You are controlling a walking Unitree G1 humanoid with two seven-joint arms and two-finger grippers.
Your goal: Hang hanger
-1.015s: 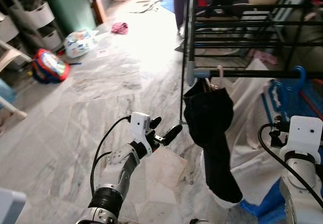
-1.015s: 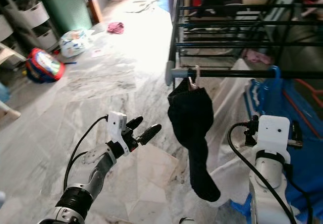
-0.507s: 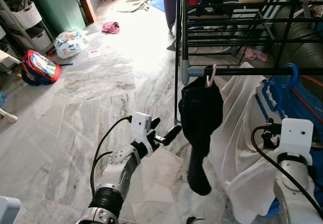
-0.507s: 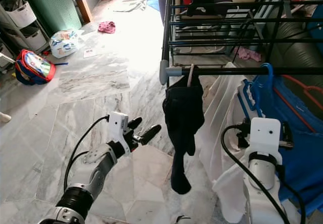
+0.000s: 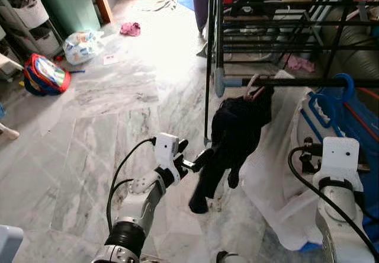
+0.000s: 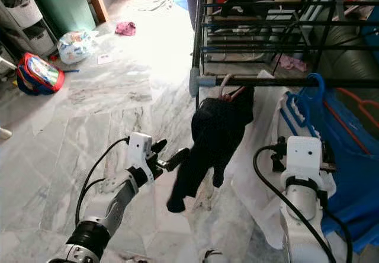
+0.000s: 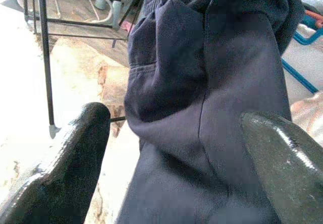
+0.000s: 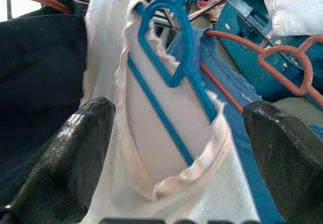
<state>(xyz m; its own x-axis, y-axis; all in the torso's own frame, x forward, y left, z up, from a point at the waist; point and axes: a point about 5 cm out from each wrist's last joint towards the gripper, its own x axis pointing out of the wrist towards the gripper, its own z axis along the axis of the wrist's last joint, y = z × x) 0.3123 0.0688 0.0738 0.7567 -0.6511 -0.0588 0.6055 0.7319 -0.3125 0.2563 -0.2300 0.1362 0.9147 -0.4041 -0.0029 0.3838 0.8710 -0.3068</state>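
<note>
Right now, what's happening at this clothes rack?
The robot stands at a black drying rack, hanging laundry. A dark garment on a hanger hooks over the rack's front rail, its lower end swung toward the left tool, which is open with the fabric between its fingers in the left wrist view. The right tool is open, facing a white garment on a blue hanger further along the rail.

I count three garments on the rack rail: one dark pair of trousers, one white top, one blue garment. I see two hangers clearly, one blue, one orange. One backpack on the floor.
</note>
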